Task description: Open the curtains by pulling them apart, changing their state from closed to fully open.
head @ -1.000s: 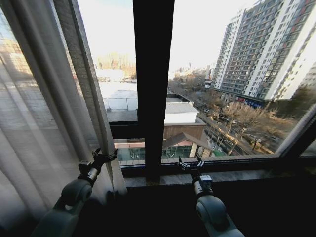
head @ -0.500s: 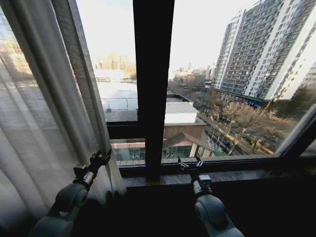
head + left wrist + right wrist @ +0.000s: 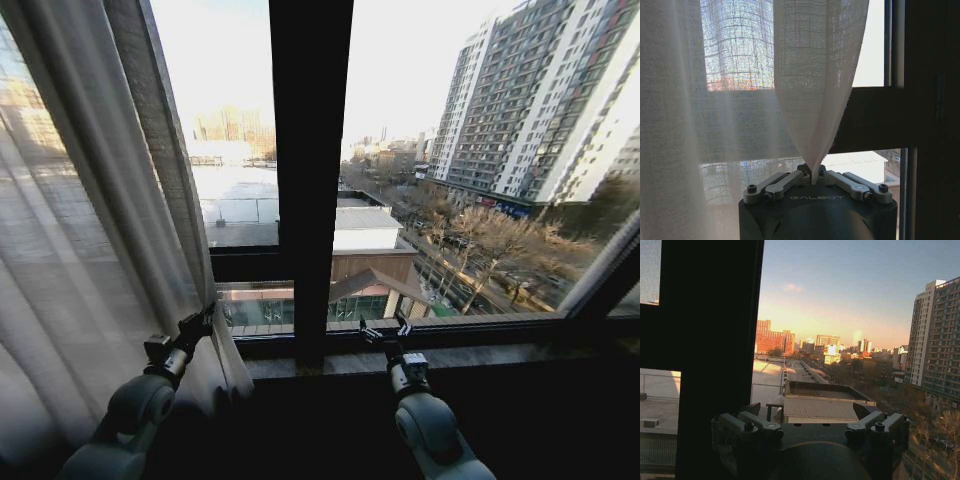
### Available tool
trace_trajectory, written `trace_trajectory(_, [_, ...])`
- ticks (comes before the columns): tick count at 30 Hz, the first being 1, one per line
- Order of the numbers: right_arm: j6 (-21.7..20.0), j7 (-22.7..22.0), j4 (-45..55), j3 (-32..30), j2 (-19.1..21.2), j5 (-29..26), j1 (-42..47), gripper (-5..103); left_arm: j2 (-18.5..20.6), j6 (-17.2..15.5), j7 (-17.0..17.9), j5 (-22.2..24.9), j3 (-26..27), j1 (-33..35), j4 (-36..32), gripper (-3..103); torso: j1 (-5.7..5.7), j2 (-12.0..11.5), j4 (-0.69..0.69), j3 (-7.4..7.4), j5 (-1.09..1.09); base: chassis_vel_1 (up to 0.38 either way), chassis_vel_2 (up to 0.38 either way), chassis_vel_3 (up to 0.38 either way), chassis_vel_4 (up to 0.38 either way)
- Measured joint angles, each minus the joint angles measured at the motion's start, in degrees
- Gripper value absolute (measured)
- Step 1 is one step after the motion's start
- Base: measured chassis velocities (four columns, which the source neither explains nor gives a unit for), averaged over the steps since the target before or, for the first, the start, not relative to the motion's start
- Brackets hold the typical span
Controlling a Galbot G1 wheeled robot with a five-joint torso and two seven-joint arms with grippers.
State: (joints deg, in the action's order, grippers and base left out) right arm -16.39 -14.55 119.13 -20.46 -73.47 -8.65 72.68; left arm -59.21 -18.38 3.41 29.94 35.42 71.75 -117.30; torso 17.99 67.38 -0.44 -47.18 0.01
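- The left gripper (image 3: 196, 325) is pinched shut on the inner edge of the left curtain (image 3: 90, 250), left of the dark window mullion (image 3: 310, 180); the fabric funnels into the closed fingers (image 3: 790, 178)
- To do well: hold the pinch firm and draw away from the mullion, level, so the sheer hem does not slip
- The right gripper (image 3: 384, 331) waits just right of the mullion, fingers spread, holding nothing
- A sliver of right curtain (image 3: 600, 262) hangs far right of the mullion
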Motion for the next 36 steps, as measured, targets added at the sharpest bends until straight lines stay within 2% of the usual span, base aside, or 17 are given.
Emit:
trace_trajectory(9, [-0.1, 0.93, 0.0, 0.98, -0.08, 0.92, 0.09, 100, -0.59, 0.0, -0.05, 0.1, 1.81, 2.04, -1.05, 0, 0.0, 0.0, 0.0, 0.0, 0.0, 0.0, 0.0, 0.0, 0.0])
trace_trajectory(18, [-0.13, 0.98, 0.0, 1.64, -0.06, 1.06, 0.0, 100, -0.64, 0.03, -0.09, 0.17, 2.68, 2.94, -1.85, 0, 0.0, 0.0, -0.01, 0.0, 0.01, 0.128, 0.123, -0.121, -0.106])
trace_trajectory(36, [-0.14, 1.1, 0.47, 2.99, 0.3, 1.06, -0.16, 100, -1.41, 0.17, -0.08, 0.14, 5.12, 6.0, -4.92, 0, 0.0, 0.0, -0.01, 0.0, 0.01, 0.296, 0.307, -0.289, -0.306])
